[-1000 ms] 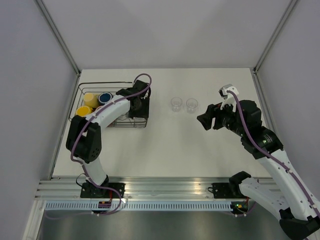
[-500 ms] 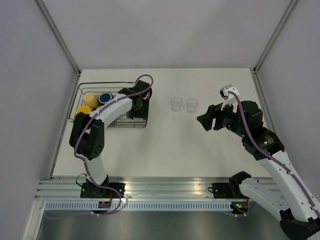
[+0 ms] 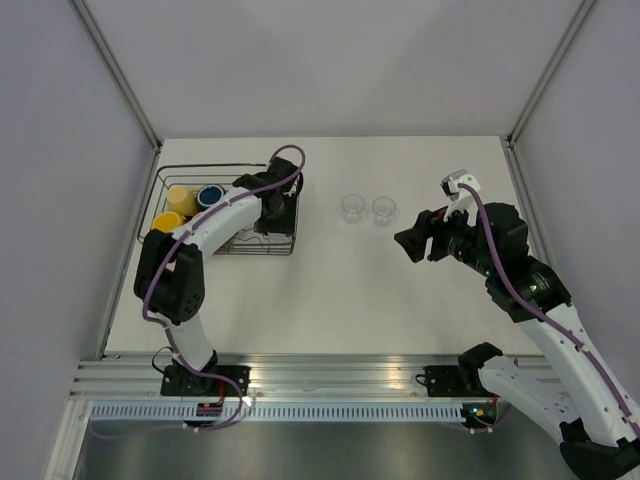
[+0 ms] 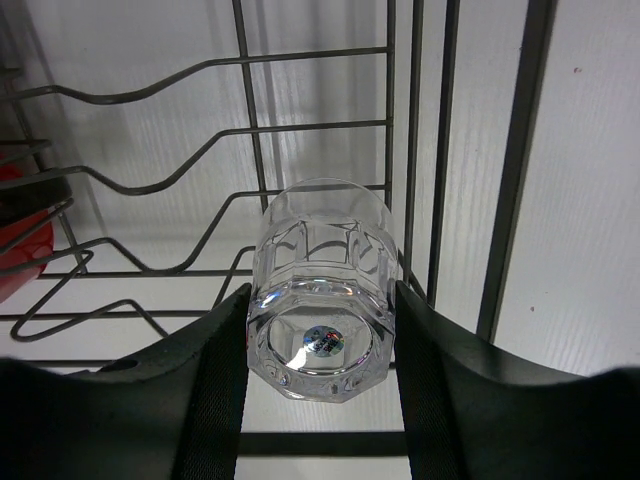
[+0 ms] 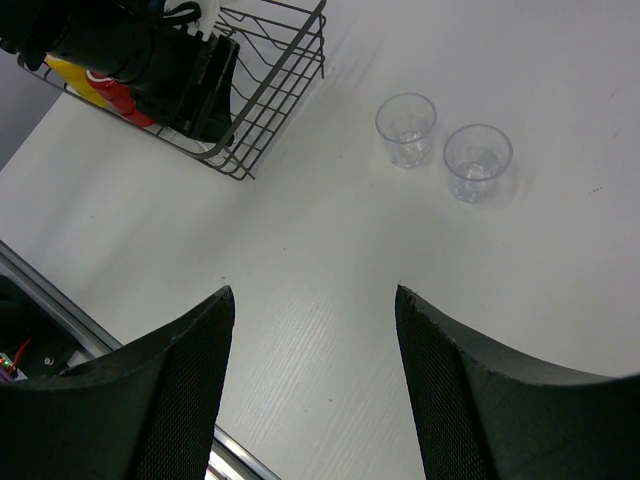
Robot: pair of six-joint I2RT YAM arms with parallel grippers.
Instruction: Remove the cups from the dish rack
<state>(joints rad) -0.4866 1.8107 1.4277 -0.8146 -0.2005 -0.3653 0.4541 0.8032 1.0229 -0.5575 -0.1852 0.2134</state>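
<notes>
Gripping a clear cup (image 4: 320, 260) tight with the left hand (image 4: 320, 335), down in the right end of the rack (image 4: 515, 150), with mugs (image 3: 210, 195) at its left end. Holding the right hand (image 5: 312, 292) open and empty over the table (image 5: 330, 230), close to two clear cups (image 5: 406, 128) standing side by side, right of the rack.

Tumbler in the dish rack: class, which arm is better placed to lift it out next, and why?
Left. The left gripper is shut on the tumbler inside the dish rack, a finger on each side. The right gripper hangs open above bare table, well away from the rack.
</notes>
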